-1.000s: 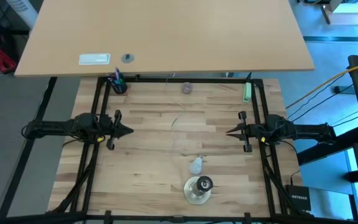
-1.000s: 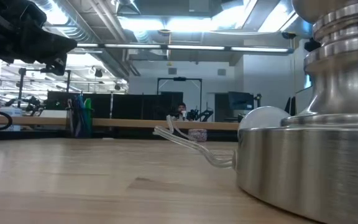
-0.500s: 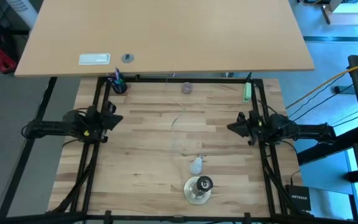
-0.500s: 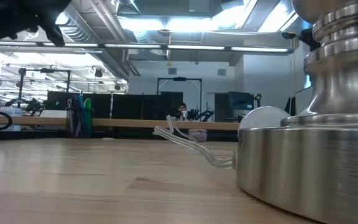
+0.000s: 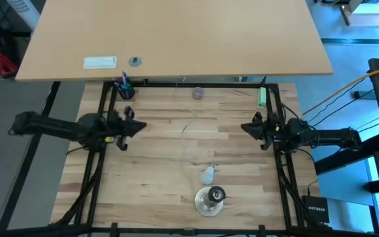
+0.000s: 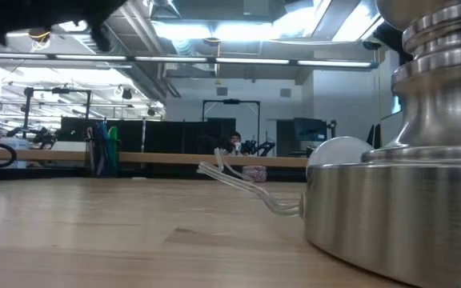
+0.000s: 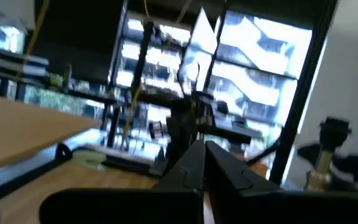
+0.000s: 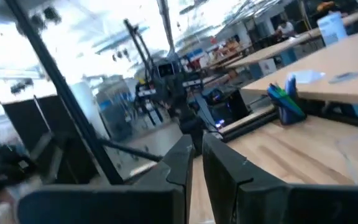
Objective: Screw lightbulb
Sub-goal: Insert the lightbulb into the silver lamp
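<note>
Near the bench's (image 5: pixel 163 145) front edge lies the lightbulb (image 5: pixel 208 175): small, white, frosted, round globe w/ narrow base, on its side, just beside the silvery stand (image 5: pixel 210 200) w/ dark socket. Left gripper (image 5: pixel 142 126) is over the bench's left side, fingers pressed together, holding nothing; bulb well apart, toward front-right of it. Right gripper (image 5: pixel 244 127) is over the right side, fingers nearly together, also empty; bulb well apart, front-left of it.

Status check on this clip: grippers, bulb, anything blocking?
Left gripper shut, empty, left of table. Right gripper shut, empty, right side. Lightbulb lying on the table beside the stand, not screwed in. Nothing in the way.
</note>
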Motion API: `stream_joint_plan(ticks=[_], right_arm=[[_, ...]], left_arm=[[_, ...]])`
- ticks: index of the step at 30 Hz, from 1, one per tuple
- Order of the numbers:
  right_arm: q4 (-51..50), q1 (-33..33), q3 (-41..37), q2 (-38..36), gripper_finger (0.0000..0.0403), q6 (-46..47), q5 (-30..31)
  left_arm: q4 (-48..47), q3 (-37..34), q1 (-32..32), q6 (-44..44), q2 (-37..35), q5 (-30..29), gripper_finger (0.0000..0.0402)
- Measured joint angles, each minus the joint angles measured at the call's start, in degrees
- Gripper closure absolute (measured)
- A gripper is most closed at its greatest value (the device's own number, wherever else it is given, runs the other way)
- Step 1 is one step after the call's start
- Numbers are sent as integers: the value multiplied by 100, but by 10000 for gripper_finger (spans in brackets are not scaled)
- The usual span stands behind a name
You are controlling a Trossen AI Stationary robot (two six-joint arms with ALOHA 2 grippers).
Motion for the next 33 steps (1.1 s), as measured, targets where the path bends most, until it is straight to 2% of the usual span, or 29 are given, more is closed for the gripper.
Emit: stream_joint_plan(ticks=[3, 7, 16, 19, 24, 30, 33], right_arm=[[-386, 0, 375, 595, 362, -622, -258], [-920, 0, 996, 1572, 346, -1448, -759], [-1432, 7, 1952, 3736, 244, -2966, -1784], [-1565, 7, 2001, 4419, 216, -3281, -2214], [-1507, 67, 2003, 5353, 187, -3659, -2678], [-889, 590, 2008, 6225, 178, -4236, -2654], [-439, 846, 2009, 6649, 178, -4336, -2352]], left_arm=[[-150, 519, -133, 161, 765, 0, 402], [-92, 931, -261, 111, 1389, 1, 402], [178, 1261, -166, -431, 1979, -70, 396], [127, 1266, -60, -719, 2065, -83, 374], [106, 1266, 62, -889, 2204, -86, 314], [-83, 1266, 76, -839, 2207, -87, 254], [-176, 1266, 76, -911, 2207, -87, 236]])
